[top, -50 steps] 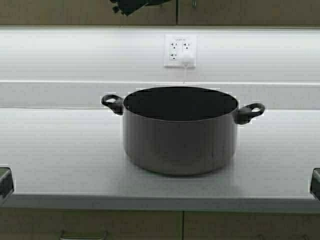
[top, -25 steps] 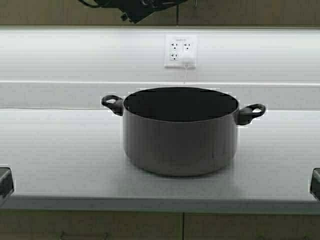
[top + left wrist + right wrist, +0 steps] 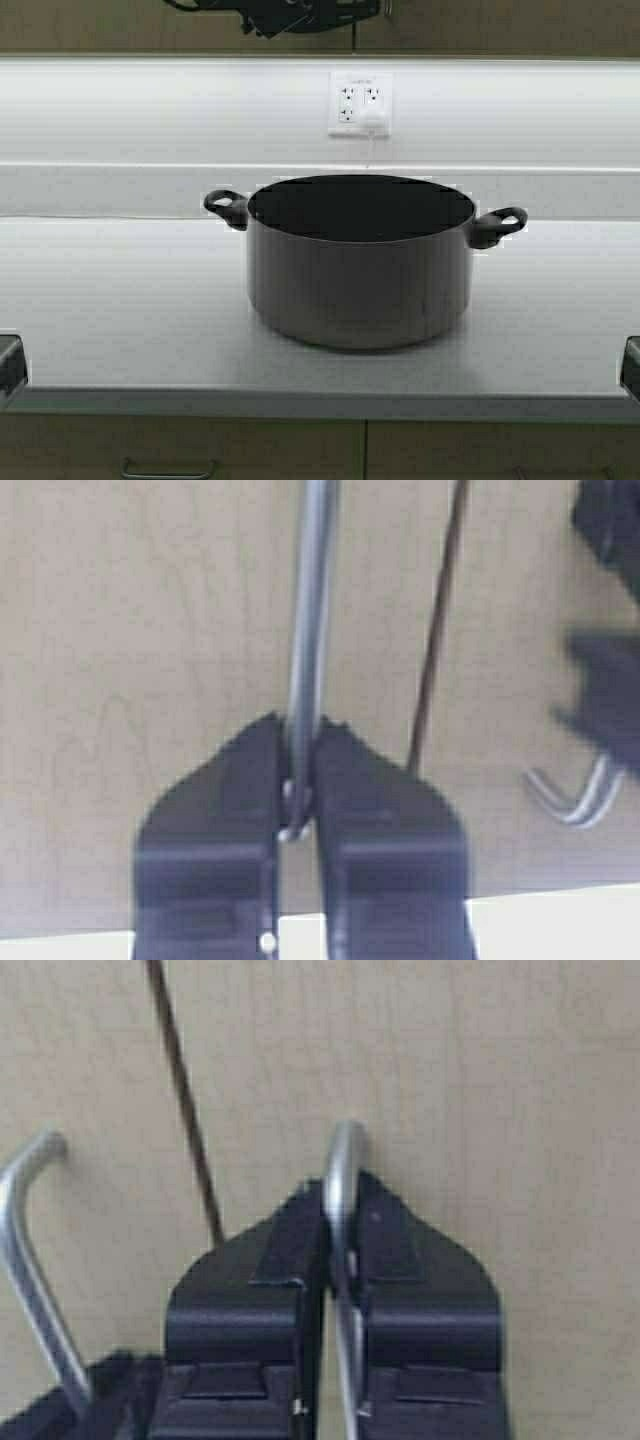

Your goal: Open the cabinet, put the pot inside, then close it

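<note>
we clamp both grippers, left (image 3: 298, 805) and right (image 3: 338, 1260), on the cabinet door handles (image 3: 308, 630); doors unopened, pot (image 3: 360, 262) waiting on the counter (image 3: 120, 300)

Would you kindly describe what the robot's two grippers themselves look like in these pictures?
Both look alike. The left gripper and the right gripper each have two broad, dark blue-black plastic fingers, wide and blocky at the base, tapering to angled tips. No markings or cables show on either.

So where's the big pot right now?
In the high view the pot sits mid-counter on the countertop, right below the wall outlet.
</note>
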`<state>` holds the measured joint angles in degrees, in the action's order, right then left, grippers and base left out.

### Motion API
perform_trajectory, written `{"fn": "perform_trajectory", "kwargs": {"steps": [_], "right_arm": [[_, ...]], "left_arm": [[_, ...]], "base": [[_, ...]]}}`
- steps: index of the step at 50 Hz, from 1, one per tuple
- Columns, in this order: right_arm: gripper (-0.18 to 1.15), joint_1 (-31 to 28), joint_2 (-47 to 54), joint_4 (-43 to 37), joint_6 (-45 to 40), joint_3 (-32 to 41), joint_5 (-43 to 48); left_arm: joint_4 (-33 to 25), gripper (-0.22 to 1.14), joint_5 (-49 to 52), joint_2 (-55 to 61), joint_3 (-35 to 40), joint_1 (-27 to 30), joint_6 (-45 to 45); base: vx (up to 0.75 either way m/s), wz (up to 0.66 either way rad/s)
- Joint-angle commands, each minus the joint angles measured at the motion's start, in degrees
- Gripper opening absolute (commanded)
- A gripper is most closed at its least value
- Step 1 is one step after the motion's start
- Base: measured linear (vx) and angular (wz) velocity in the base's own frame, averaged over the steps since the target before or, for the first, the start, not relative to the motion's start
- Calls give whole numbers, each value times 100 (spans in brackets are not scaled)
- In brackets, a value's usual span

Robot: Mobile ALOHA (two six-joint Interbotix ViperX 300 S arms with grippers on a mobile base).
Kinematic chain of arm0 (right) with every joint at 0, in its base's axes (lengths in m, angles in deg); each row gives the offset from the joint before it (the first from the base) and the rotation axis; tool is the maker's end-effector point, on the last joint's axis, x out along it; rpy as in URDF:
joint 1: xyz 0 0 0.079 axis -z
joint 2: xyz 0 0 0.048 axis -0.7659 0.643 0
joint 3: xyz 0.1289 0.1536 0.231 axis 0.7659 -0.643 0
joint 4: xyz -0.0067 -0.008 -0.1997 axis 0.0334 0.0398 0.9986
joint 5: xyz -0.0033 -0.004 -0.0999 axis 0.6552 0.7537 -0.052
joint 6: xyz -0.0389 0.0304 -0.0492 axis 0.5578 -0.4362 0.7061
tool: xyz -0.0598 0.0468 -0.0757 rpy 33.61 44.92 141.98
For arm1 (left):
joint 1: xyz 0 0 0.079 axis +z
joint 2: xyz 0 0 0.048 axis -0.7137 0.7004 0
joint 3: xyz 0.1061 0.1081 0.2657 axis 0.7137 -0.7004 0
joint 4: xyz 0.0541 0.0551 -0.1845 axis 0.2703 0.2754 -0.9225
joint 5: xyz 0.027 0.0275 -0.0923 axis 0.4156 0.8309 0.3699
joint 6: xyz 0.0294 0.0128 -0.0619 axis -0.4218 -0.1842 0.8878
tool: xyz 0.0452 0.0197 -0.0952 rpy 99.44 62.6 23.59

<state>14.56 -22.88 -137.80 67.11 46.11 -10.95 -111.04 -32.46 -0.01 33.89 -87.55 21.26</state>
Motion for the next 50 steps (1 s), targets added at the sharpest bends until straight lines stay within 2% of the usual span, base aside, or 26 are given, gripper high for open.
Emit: {"fn": "perform_trajectory", "kwargs": {"steps": [1, 6, 16, 31, 41, 50], "right_arm": [[10, -88, -220, -35, -62, -97, -334], [5, -88, -536, -44, -70, -448, -624], [6, -88, -1283, -18, 26, -1160, -853], [6, -88, -2188, -9, 229, -1898, -1468], [6, -70, -2443, 62, 281, -2197, -1679], [6, 202, -2496, 132, 272, -2303, -1986]], "left_arm": [[9, 8, 220, -202, -105, -88, 62], [9, 5, 264, -606, -589, -88, 70], [35, 3, 316, -1477, -1477, -88, 26], [62, 3, 457, -2426, -2382, -79, -62], [62, 3, 782, -2997, -2953, 123, -308], [62, 3, 1107, -3428, -3340, 343, -352]], "base": [[-5, -3], [-5, 0], [-1, -1], [-3, -2], [-8, -2], [-11, -4]]}}
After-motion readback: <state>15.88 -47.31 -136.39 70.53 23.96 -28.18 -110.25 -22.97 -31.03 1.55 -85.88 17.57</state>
